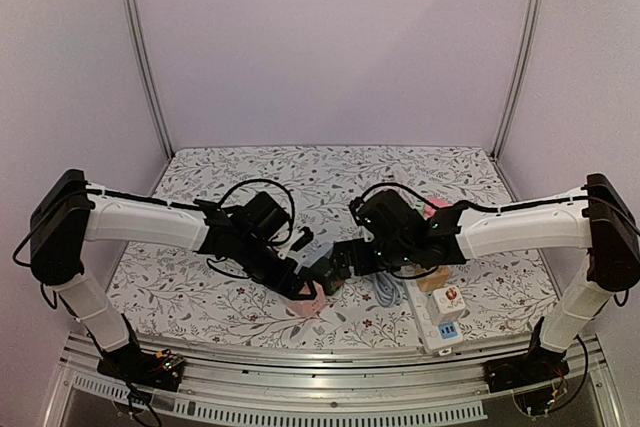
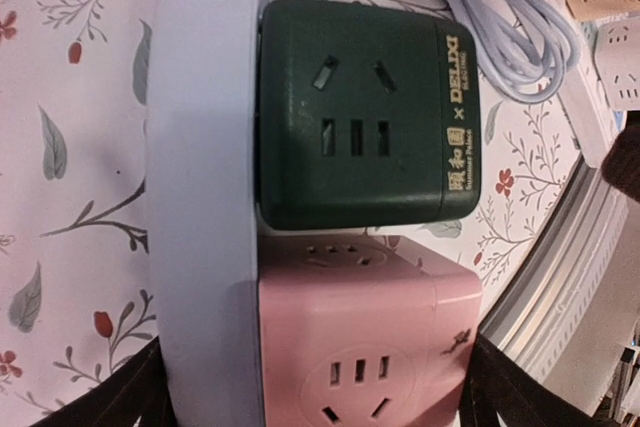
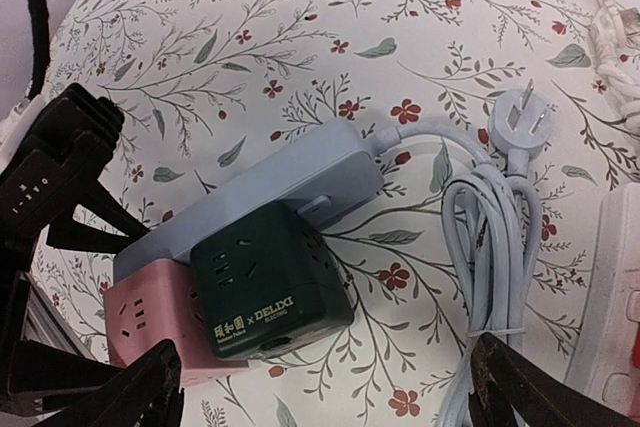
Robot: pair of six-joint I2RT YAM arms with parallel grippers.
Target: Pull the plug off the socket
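Likely bracing step; green cube plug (image 3: 270,292) seated on pale blue power strip (image 3: 260,187), lower left of right wrist view; left tool (image 2: 315,397) straddles pink cube (image 2: 360,347) and strip, clamp unclear; right tool (image 3: 330,387) released, empty. Next likely: right tool clench plug, pull straight off.

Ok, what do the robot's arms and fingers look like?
Both arms match: the left arm and right arm have white tubular links between bulky black joint housings, with thin black cables looping near the wrists. The fingers are black and angular.
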